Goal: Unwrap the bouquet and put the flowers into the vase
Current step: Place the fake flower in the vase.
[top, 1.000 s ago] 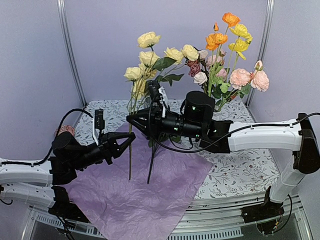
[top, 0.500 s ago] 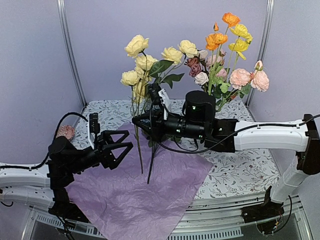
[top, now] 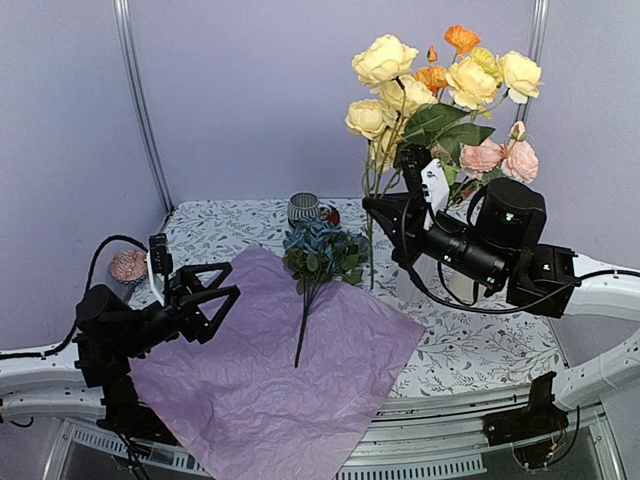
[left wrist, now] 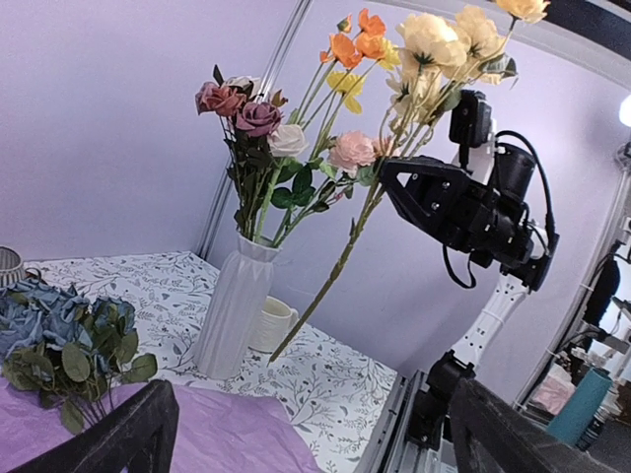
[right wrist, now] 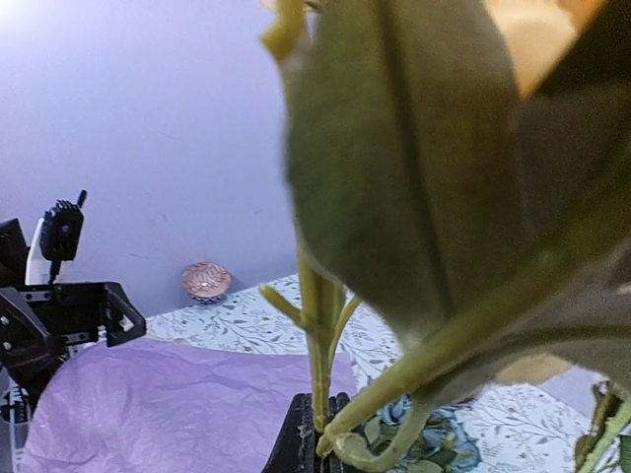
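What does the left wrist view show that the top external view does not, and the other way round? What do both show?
Only the left wrist view: the vase's white body and a mug beside it, clearly; from above, the right arm partly covers them. Only the top view: the whole purple paper, a small pink thing at far left, and the left gripper from outside, open. Both: the right gripper shut on the yellow roses, held in the air, and the blue roses lying on the paper.
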`<state>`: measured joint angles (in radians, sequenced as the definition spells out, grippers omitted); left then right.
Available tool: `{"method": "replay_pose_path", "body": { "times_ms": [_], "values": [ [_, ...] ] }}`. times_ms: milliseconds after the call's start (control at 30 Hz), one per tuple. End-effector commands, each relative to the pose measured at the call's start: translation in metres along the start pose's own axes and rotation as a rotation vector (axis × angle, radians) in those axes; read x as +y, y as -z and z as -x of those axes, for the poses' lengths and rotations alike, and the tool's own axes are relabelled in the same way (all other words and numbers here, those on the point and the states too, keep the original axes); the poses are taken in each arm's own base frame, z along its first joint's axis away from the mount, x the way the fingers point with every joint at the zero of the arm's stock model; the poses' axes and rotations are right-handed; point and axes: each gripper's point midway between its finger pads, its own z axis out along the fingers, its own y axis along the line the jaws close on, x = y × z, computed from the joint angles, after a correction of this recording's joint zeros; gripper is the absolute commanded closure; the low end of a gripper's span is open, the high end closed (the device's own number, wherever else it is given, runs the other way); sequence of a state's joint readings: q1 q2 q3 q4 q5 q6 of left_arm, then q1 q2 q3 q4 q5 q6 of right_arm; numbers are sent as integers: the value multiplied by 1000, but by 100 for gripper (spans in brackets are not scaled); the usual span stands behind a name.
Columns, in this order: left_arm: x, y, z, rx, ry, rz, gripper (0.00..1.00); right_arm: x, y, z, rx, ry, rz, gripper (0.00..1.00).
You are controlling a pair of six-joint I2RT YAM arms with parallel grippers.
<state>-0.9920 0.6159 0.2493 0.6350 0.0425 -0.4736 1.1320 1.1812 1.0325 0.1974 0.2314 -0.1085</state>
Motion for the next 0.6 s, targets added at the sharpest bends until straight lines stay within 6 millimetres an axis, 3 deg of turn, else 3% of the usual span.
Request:
{"method": "replay_pose_path", "body": {
  "times_ms": [0, 300, 567],
  "values": [
    [8, 5, -5, 11, -26, 43, 2, -37, 23, 16, -17, 127, -184, 97],
    [8, 0, -8, 27, -23, 47, 2, -74, 36, 65, -70, 257, -360, 97],
    [8, -1, -8, 30, -25, 46, 2, -108, 35, 85, -98, 261, -506, 97]
  ]
}}
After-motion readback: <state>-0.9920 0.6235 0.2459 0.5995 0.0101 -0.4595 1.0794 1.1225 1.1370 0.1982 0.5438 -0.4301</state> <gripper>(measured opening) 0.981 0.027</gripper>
